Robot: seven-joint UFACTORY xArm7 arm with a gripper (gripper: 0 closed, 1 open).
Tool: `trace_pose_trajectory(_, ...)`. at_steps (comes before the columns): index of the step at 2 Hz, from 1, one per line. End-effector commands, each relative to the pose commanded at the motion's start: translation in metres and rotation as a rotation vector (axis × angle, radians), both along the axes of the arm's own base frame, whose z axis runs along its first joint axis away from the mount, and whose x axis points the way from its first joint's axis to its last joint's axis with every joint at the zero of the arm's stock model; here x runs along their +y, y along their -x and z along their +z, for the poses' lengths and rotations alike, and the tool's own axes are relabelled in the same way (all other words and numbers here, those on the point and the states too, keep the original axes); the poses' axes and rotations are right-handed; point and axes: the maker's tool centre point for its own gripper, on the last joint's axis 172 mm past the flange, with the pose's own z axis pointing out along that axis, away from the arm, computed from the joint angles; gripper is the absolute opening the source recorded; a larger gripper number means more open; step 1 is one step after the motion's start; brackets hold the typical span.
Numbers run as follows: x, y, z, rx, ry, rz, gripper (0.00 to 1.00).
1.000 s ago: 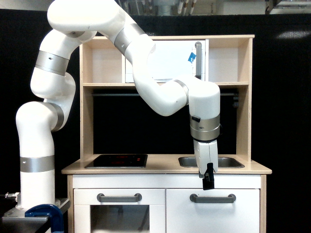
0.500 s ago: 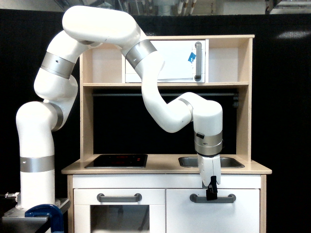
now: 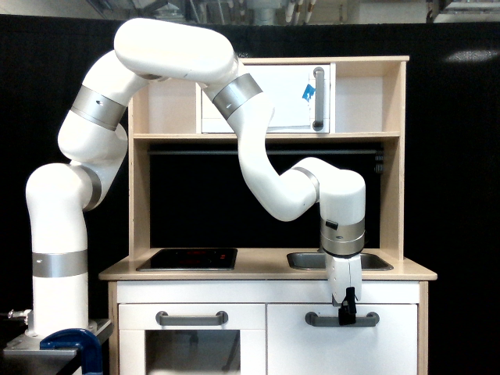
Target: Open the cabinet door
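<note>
Cabinet door [image 3: 344, 348] sits closed, flush under the tabletop [image 3: 266, 273], just right of the oven door [image 3: 191, 344] in the exterior view; its lower part is cut off by the frame edge. Grey bar handle [image 3: 342, 319] runs across near its top. Hand [image 3: 346, 316] points down at a slant toward the handle's middle, black fingertips overlapping the bar. Can't tell if the fingers grip it or how wide they are — too small and dark. Sink [image 3: 340, 261] is directly above, partly hidden by the wrist.
</note>
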Motion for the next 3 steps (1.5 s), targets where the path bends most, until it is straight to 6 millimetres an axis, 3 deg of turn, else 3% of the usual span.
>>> trace_pose_trajectory(2, 0.027, 0.011, -0.025, 0.0, 0.0, 0.0, 1.0)
trace_pose_trajectory(3, 0.025, 0.013, -0.035, 0.0, 0.0, 0.0, 1.0)
